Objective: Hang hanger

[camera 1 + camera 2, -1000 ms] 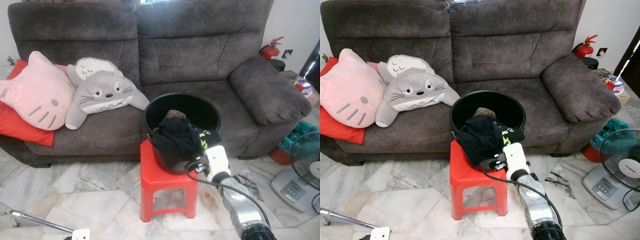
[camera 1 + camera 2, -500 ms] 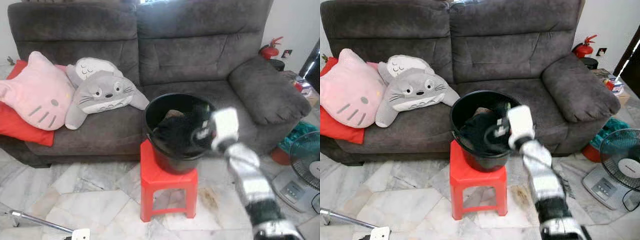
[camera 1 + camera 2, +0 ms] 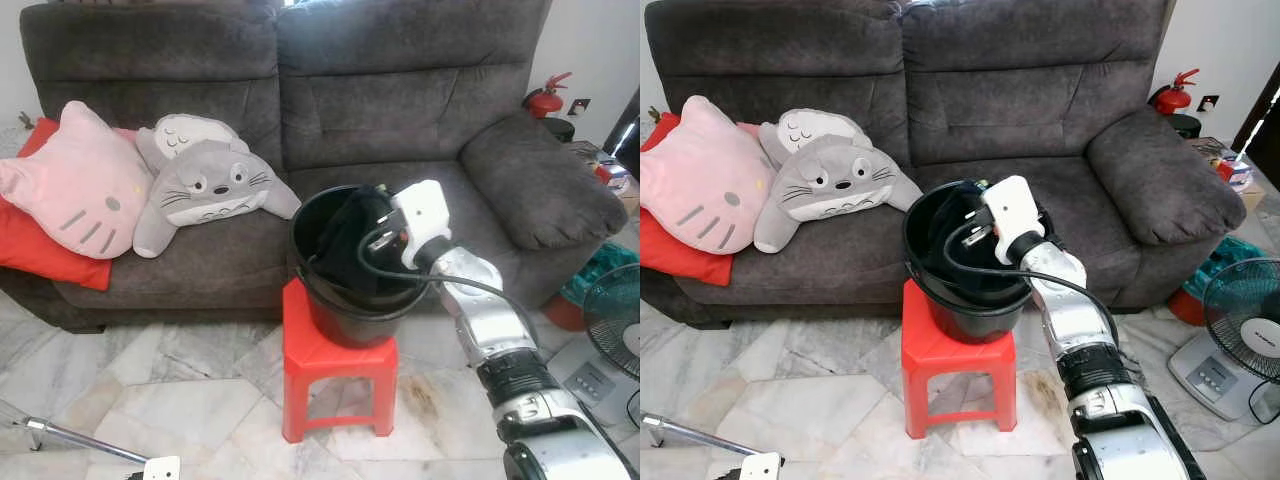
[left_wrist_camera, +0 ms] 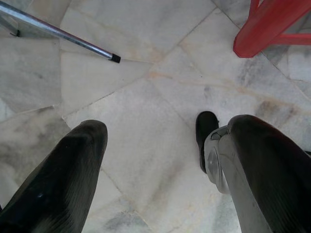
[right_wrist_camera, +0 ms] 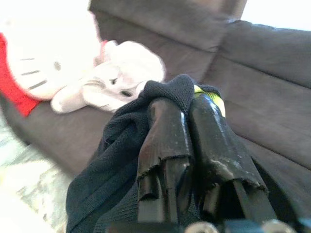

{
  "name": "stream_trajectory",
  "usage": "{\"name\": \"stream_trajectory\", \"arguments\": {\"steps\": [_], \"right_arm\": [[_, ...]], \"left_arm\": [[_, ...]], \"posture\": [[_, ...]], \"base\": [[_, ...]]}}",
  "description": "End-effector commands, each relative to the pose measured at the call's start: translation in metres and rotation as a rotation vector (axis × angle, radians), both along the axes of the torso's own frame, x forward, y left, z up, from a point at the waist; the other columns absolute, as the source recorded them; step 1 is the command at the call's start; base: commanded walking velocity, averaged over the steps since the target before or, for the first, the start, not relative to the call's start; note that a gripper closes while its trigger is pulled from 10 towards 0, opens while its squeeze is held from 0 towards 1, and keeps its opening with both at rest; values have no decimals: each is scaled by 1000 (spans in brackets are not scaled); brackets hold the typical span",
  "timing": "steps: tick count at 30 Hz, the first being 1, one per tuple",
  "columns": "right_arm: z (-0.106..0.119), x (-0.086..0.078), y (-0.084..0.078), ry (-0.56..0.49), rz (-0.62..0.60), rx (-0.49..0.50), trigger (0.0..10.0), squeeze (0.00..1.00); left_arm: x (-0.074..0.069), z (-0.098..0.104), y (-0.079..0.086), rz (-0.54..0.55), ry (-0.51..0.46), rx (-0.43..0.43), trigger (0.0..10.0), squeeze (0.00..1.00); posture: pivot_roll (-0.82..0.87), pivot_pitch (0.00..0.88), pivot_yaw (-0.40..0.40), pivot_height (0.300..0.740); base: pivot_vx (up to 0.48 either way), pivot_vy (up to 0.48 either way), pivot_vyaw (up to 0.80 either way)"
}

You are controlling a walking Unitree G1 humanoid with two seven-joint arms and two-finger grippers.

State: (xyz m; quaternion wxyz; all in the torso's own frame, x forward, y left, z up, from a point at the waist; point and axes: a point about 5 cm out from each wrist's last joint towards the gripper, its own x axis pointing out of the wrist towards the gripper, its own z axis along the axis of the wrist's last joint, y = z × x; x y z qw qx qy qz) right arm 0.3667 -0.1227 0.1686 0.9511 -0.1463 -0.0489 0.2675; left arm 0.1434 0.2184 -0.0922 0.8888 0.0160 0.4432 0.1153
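You've got the right gripper (image 5: 187,145) pinched tight on a dark garment (image 5: 116,160) with a yellow-green patch — the two black fingers (image 5: 165,141) sit nearly together with the cloth bunched over their tips. From the head view that gripper is right over the black bucket (image 3: 350,320), which sits on the red plastic stool (image 3: 335,375) in front of the grey sofa (image 3: 400,110).

Thing is, I can't make out an actual hanger anywhere; what you're holding looks like clothing, and most of it hangs down into the bucket. So lift straight up and slowly — the trailing fabric could snag the rim and tip the bucket off that small stool. Get the whole piece clear before swinging sideways.

The left gripper (image 4: 155,160) hangs idle over the marble floor (image 4: 146,97), fingers spread wide, near a metal pole (image 4: 58,31) that's lying there. If that pole belongs to a drying rack, it's probably where you're headed, though I can't tell from here.
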Motion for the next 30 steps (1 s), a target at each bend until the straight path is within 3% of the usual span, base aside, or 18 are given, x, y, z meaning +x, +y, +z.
{"name": "stream_trajectory", "arguments": {"steps": [1,5,13,14,16,20,23,25,30], "right_arm": [[6,3,7,-2,54,-41,0,0],[-2,4,13,30,124,-111,0,0],[-4,5,13,38,136,-111,0,0],[10,2,16,-18,202,-47,0,0],[15,1,17,-44,233,-22,0,0],[50,19,-5,-148,68,63,0,0],[62,21,-11,-180,46,98,0,0],[83,23,-18,-243,40,136,0,0],[102,24,-28,-305,0,149,0,0]], "left_arm": [[-3,-1,2,2,21,4,10000,0],[-2,-1,3,-1,22,4,10000,0],[-2,-1,3,-2,22,4,10000,0],[-1,0,3,-1,20,7,10000,0],[-1,0,3,0,20,9,10000,0],[-1,0,3,-7,17,9,10000,0],[-1,0,3,-8,17,9,10000,0],[-1,0,4,-8,18,9,10000,0],[0,0,4,-8,19,9,10000,0]], "posture": [[-183,0,65,740],[-182,0,68,740],[-182,0,68,740],[-177,0,71,740],[-177,0,71,740],[-183,0,77,740],[-184,0,77,740],[-187,0,81,740],[-190,0,84,740]], "base": [[0,0,0],[0,0,0],[0,0,0],[0,0,0],[0,0,0],[0,0,0],[0,0,0],[0,0,0],[0,0,0]]}}
